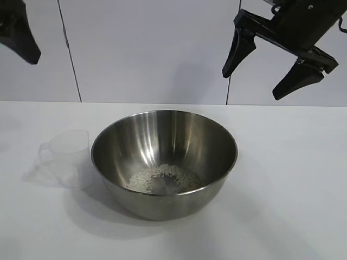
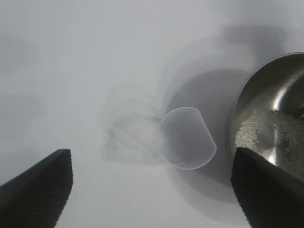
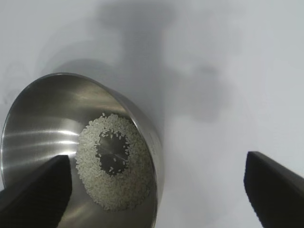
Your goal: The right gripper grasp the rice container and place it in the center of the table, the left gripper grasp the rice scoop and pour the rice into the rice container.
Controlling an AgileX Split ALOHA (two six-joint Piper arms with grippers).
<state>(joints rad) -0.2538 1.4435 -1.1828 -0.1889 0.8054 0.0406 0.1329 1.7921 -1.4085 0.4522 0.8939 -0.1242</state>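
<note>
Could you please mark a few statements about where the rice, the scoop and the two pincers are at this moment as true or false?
1. The rice lies in the bottom of the rice container. True.
2. The rice scoop is held in the left pincer. False: it stands upright on the table beside the container, and the left pincer is open above it.
3. The right pincer is open and holds nothing. True.
4. The scoop is full of rice. False: it looks empty.
5. The right pincer grips the container's rim. False: it hangs well above the table, clear of the container.
</note>
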